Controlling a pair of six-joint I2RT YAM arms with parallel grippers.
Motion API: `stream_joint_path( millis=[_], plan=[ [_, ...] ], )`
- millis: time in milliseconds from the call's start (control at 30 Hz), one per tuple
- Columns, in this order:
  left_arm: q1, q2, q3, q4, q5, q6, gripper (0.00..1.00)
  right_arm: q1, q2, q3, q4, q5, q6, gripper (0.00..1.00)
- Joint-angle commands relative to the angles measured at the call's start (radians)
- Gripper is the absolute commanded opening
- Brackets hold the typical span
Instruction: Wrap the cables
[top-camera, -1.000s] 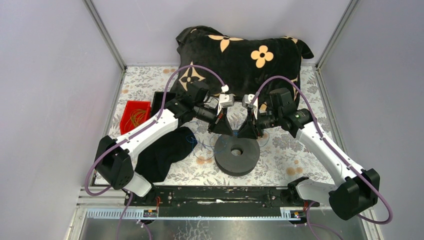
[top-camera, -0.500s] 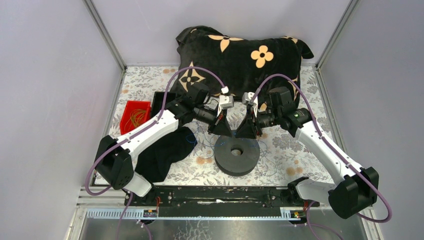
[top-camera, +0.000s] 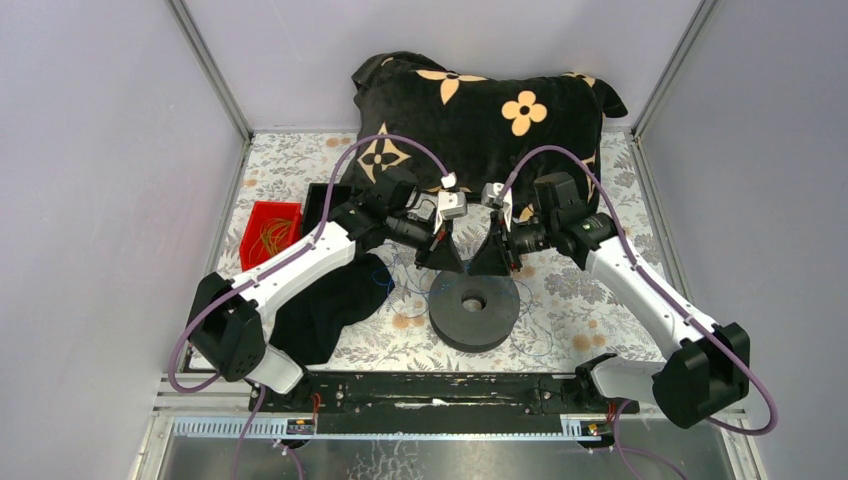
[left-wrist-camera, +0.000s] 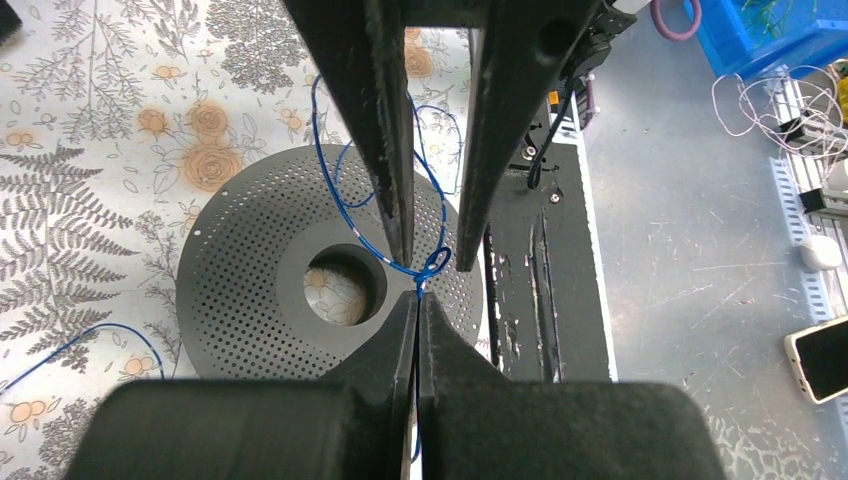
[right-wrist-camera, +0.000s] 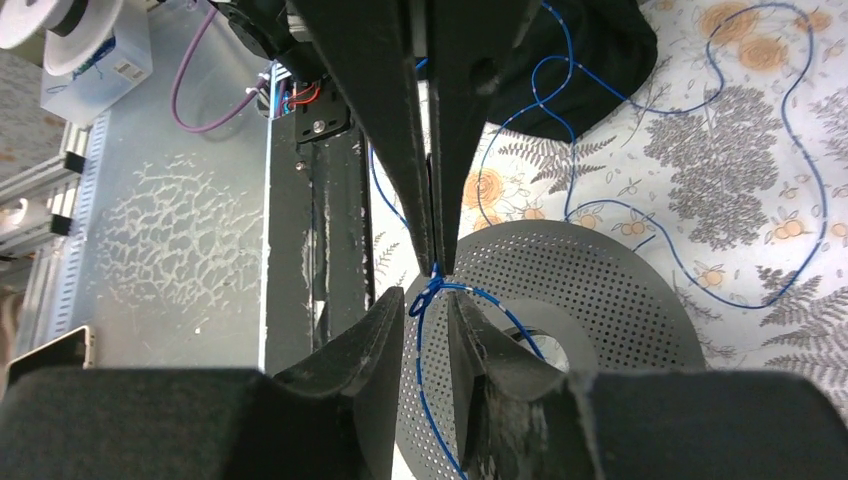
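Though the left gripper (left-wrist-camera: 418, 296) pinched the thin blue wire (left-wrist-camera: 345, 215), with the right gripper (right-wrist-camera: 428, 300) narrowly open around it, none seemed wound on the black perforated disc spool (left-wrist-camera: 240, 290) beneath both.

Red bin (top-camera: 289, 213), blk cloth (top-camera: 322, 308), cushion (top-camera: 480, 112).

No legible text, number or brand name in any view. The black cushion (top-camera: 480, 110) behind the spool (top-camera: 474, 308) bears only tan flower and star motifs, no letters. In the right wrist view, a pale labelled box (right-wrist-camera: 100, 62) far left of the spool shows blue print too small to read.
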Motion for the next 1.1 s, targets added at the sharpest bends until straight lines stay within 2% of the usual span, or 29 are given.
stream_joint_path(
  millis=[0, 67, 200, 400, 600, 667, 800, 900, 1000, 1067],
  plan=[
    [-0.001, -0.034, -0.009, 0.073, -0.032, -0.004, 0.0, -0.006, 0.038, 0.026, 0.038, -0.058, 0.056, 0.3],
    [-0.001, -0.035, -0.009, 0.073, -0.035, -0.005, 0.0, -0.005, 0.051, 0.031, 0.038, -0.061, 0.063, 0.28],
    [-0.002, -0.036, -0.011, 0.073, -0.045, -0.002, 0.0, -0.005, 0.056, 0.03, 0.054, -0.073, 0.077, 0.18],
    [-0.002, -0.041, -0.022, 0.073, -0.058, 0.013, 0.0, -0.008, 0.044, 0.03, 0.057, -0.041, 0.075, 0.17],
    [-0.001, -0.048, -0.035, 0.073, -0.025, 0.03, 0.01, -0.01, 0.022, 0.03, 0.017, -0.004, 0.001, 0.0],
    [-0.001, -0.05, -0.041, 0.077, 0.013, 0.034, 0.07, -0.01, 0.015, 0.032, -0.02, 0.006, -0.07, 0.0],
    [0.0, -0.045, -0.03, 0.083, 0.062, 0.025, 0.3, -0.01, 0.016, 0.035, -0.089, 0.006, -0.16, 0.0],
    [-0.002, -0.038, -0.001, 0.07, 0.074, 0.031, 0.41, -0.009, 0.041, 0.054, -0.182, -0.018, -0.236, 0.0],
    [0.0, -0.021, 0.055, -0.007, 0.072, 0.089, 0.41, -0.009, 0.07, 0.08, -0.261, -0.038, -0.298, 0.0],
    [-0.001, -0.011, 0.085, -0.043, 0.074, 0.107, 0.34, -0.009, 0.079, 0.087, -0.279, -0.051, -0.31, 0.0]
  ],
)
